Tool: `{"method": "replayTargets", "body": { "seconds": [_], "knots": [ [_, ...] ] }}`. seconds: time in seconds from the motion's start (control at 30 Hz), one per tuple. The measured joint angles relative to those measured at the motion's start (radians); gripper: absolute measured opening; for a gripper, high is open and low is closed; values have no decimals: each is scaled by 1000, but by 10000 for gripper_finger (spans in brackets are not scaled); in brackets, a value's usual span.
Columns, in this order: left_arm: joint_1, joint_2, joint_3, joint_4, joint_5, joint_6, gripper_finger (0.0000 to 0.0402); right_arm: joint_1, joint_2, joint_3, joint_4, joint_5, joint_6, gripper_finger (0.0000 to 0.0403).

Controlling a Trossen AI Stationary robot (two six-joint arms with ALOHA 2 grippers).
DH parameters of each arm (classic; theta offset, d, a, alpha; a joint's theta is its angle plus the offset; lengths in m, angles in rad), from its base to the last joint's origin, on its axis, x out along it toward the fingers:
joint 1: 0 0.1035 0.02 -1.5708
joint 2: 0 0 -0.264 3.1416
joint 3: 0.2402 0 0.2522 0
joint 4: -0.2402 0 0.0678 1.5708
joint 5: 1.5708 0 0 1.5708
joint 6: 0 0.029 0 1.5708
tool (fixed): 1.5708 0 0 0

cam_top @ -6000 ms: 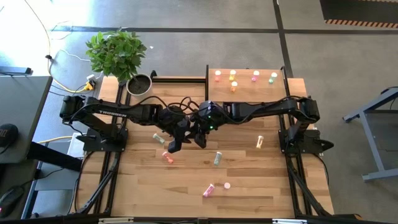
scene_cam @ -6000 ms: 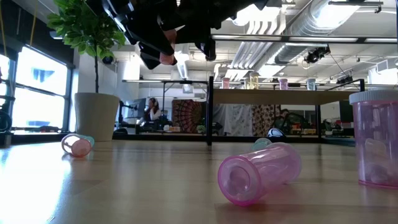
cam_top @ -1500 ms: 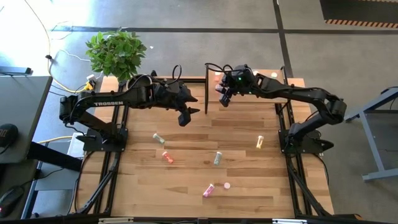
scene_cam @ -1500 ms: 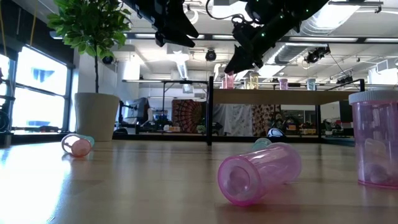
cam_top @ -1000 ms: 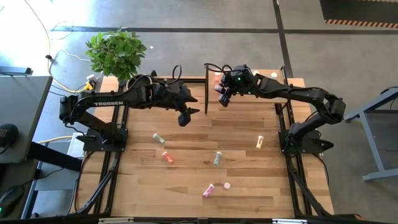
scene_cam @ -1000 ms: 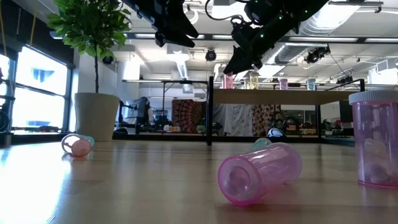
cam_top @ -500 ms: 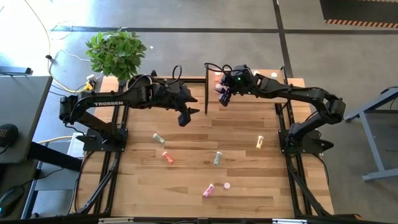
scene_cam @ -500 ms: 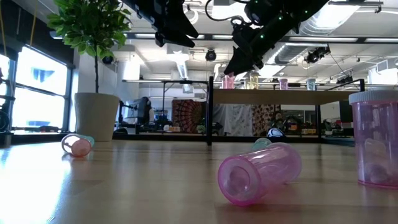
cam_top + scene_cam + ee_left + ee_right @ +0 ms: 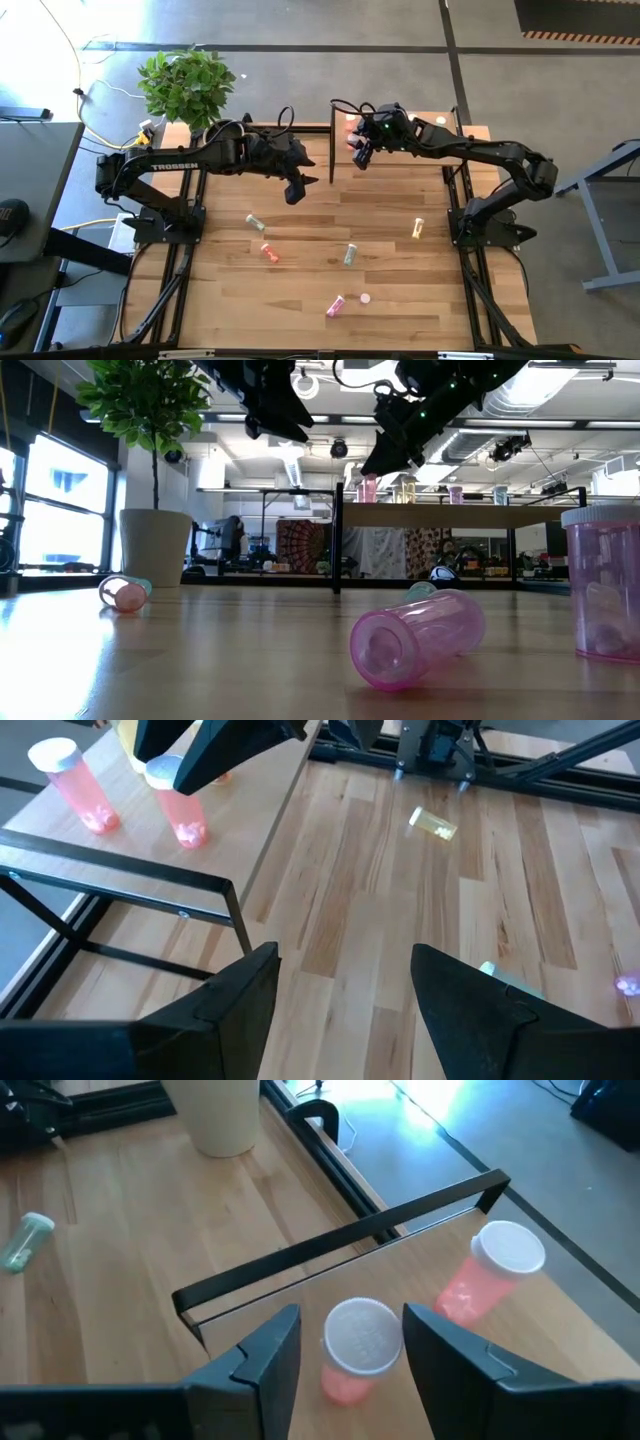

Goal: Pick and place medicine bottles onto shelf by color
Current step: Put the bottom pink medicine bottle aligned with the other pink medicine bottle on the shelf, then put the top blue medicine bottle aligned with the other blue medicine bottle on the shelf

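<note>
while my right hand (image 9: 345,1355) hangs open around an upright orange-red medicine bottle (image 9: 358,1348) on the light-wood shelf (image 9: 560,1370), my left hand (image 9: 340,995) waits open nearby.

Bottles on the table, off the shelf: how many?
6: pale bottle and red bottle left, green bottle middle, yellow bottle right, lying pink bottle and upright pink bottle nearest. Others may be hidden.

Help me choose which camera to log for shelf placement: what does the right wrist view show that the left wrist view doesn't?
Only the right wrist view: a cream pot.

Only the left wrist view: a yellow bottle lying on the table, and the right tool above the shelf.

Both: two orange-red bottles upright on the shelf.
</note>
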Motion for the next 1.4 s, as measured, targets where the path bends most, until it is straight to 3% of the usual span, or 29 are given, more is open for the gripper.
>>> {"method": "replayTargets", "body": {
  "seconds": [0.3,0.9,1.17,1.4],
  "knots": [
    [0,0,0,-5,-6,-56,220,0,-15,0,0,0,0,167],
    [-16,0,0,-31,-8,-176,218,13,-184,0,-11,80,53,167],
    [-84,0,0,-150,-39,-209,218,94,-272,0,-6,84,136,167],
    [-161,0,0,-304,-142,-407,218,202,-312,0,-8,188,142,167]
  ]
}}
